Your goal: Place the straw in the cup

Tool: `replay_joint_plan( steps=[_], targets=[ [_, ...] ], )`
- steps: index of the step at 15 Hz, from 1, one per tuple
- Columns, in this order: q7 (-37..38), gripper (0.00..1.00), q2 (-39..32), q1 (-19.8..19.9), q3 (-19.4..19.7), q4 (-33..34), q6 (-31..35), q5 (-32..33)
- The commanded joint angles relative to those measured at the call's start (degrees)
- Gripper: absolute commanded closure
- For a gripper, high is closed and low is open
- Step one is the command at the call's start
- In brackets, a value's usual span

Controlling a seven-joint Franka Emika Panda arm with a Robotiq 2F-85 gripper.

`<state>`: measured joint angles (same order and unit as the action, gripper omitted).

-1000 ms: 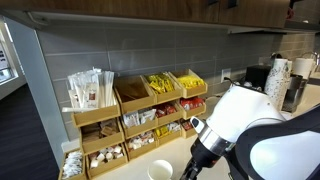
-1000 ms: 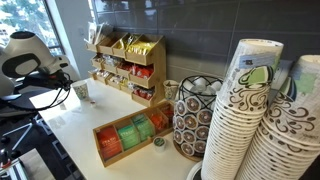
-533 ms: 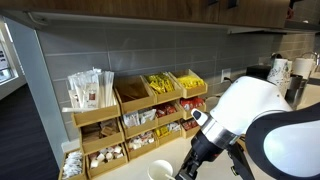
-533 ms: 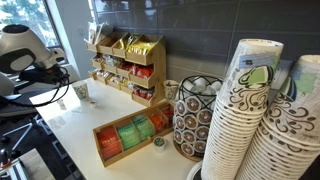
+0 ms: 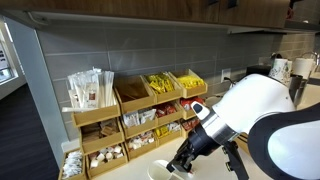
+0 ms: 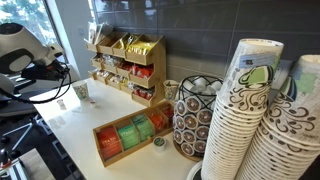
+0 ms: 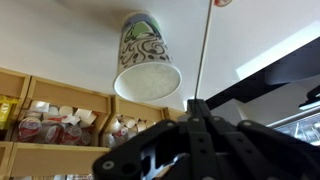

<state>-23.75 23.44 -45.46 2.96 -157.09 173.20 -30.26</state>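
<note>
- Pinching the straw [image 7: 204, 50] near one end, the end effector [image 7: 195, 104] was clenched on it.
- It looked light and bendable; the cup [image 7: 147, 80] sat at ten o'clock.

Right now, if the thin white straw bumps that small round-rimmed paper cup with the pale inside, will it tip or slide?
Likely light: the cup looks like empty thin paper, so a bump could slide it. Its base looks narrower than its rim, so it may tip. The straw in the gripper looks slender, probably flexing first.
</note>
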Motion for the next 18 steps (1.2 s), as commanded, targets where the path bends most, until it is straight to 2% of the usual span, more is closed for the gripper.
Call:
replay_joint_plan(
  steps=[1, 7, 12, 14, 18],
  targets=[
    [-2.90, 1.00, -2.45, -3.94, 3.03, 0.35, 7.38, -1.96],
    [-1.91, 1.00, -4.94, -12.35, 9.90, 0.86, 18.96, -0.39],
    [2.21, 1.00, -7.44, -21.79, 18.09, 0.93, 27.99, 2.98],
    [4.11, 1.00, -9.10, -24.28, 20.79, 0.82, 31.00, 4.75],
    [8.90, 1.00, -14.47, -25.71, 23.87, 1.40, 37.74, 6.96]
  ],
)
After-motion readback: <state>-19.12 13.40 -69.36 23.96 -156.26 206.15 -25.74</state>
